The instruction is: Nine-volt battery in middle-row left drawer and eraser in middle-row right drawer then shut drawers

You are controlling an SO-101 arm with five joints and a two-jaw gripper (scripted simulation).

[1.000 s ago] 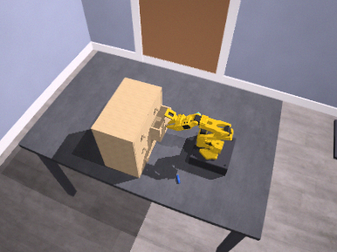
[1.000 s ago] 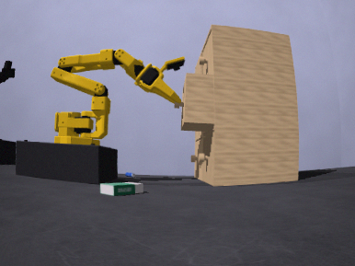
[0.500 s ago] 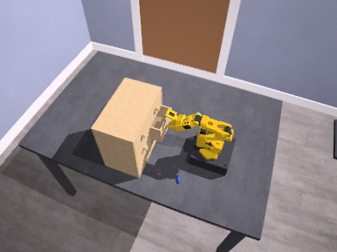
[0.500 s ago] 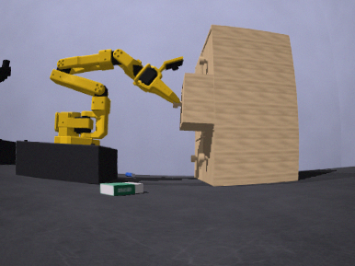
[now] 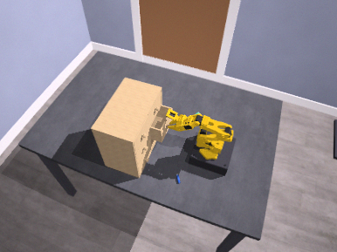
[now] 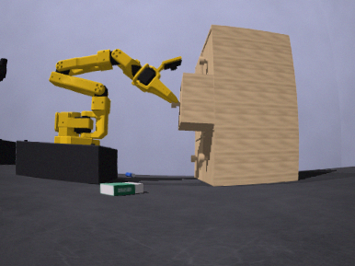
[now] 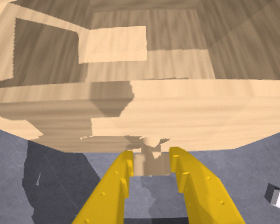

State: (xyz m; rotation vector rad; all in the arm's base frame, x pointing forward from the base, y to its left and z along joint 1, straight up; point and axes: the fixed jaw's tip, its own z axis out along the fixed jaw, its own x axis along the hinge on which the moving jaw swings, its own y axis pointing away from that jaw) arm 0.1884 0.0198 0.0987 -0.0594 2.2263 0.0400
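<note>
The right drawer of the middle row (image 5: 158, 133) (image 6: 198, 98) (image 7: 185, 115) stands pulled out of the wooden chest (image 5: 127, 108) (image 6: 253, 105). The part of its inside that shows in the wrist view is empty. My gripper (image 5: 168, 127) (image 6: 177, 102) (image 7: 151, 154) is shut on this drawer's handle (image 7: 151, 167), one finger on each side. The eraser, a green and white block (image 6: 124, 189), lies on the table in the exterior view, near the robot base. The left middle drawer looks shut. I cannot make out the nine-volt battery for certain.
A small blue thing (image 5: 178, 179) (image 6: 130, 174) lies on the table (image 5: 209, 200) between chest and base, toward the near edge. A small dark and white thing (image 7: 274, 196) shows at the wrist view's right edge. The black robot base (image 5: 209, 166) (image 6: 60, 162) faces the chest.
</note>
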